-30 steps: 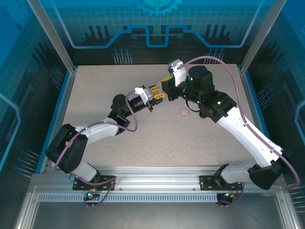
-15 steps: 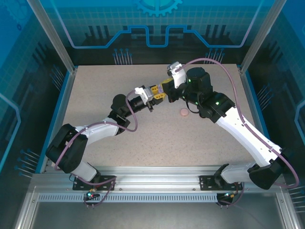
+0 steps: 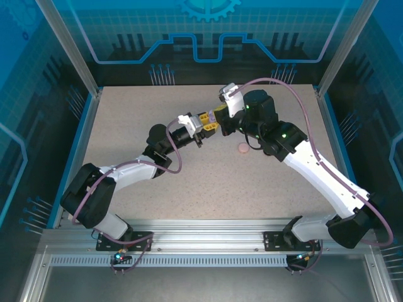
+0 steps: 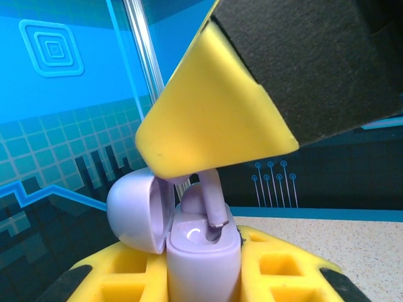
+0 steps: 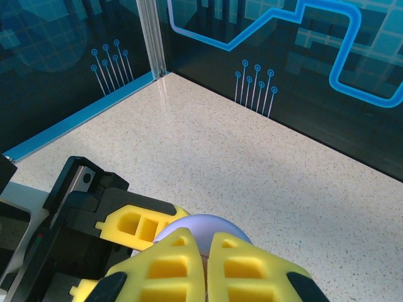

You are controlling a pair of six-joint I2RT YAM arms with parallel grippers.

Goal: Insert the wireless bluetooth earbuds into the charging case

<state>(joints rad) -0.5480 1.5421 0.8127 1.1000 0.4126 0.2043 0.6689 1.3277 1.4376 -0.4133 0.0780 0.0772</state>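
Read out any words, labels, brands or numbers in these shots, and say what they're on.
None can be read.
The lilac charging case and lilac earbud show no print.
The blue backdrop panels carry a gear, circuit lines and nested squares, no letters or digits.

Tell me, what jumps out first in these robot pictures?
Mid-table, the left gripper pinches an open lilac round plastic charging case with a lilac stemmed plastic earbud poking out. The right gripper, yellow fingers shut, is right over it. A small pink round disc lies on the speckled table nearby.
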